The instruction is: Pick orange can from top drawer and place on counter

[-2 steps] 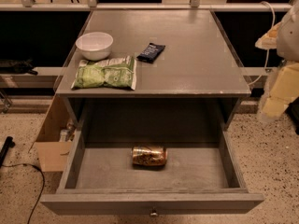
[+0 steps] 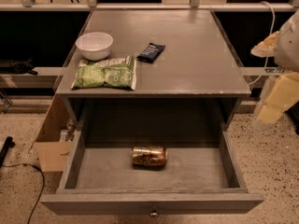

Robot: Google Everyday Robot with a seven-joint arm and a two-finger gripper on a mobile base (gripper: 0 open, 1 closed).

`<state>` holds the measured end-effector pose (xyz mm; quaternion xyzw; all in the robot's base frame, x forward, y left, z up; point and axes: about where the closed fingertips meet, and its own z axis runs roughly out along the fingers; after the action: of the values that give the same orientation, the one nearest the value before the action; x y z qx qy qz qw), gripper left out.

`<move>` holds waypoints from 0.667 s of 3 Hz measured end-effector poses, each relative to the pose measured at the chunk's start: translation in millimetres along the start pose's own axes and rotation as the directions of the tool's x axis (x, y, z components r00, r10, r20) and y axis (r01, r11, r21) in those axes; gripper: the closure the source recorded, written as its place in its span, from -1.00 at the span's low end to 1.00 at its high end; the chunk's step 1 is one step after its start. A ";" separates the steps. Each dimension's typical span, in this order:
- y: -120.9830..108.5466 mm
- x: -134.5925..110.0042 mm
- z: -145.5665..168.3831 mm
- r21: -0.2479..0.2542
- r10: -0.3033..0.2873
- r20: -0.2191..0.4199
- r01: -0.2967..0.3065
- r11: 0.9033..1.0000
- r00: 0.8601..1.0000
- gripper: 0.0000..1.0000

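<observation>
The orange can [image 2: 149, 156] lies on its side in the middle of the open top drawer [image 2: 70, 171], which is pulled out toward the camera, its round knob [image 2: 153, 213] at front centre. The grey counter [image 2: 196, 55] is above it. My gripper [image 2: 276, 101] is at the right edge of the view, beside the cabinet's right side, at about counter height. It is well to the right of the can and above it. It is cream-coloured and partly cut off by the frame edge, with nothing seen in it.
On the counter are a white bowl [image 2: 94, 45], a green snack bag [image 2: 105, 73] and a dark blue snack bar [image 2: 151, 52]. A cardboard box [image 2: 52, 141] stands on the floor left of the drawer. A black cable [image 2: 32, 190] runs along the floor.
</observation>
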<state>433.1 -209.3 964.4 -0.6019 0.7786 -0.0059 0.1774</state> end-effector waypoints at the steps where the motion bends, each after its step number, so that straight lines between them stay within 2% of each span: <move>1: 27.4 -5.2 40.7 -0.077 0.044 0.106 -0.036 0.996 0.993 -1.00; 2: 68.5 -21.7 102.2 -0.193 0.118 0.188 -0.081 0.978 0.975 -1.00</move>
<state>402.6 -149.2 859.2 -0.5732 0.7836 0.1349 0.1980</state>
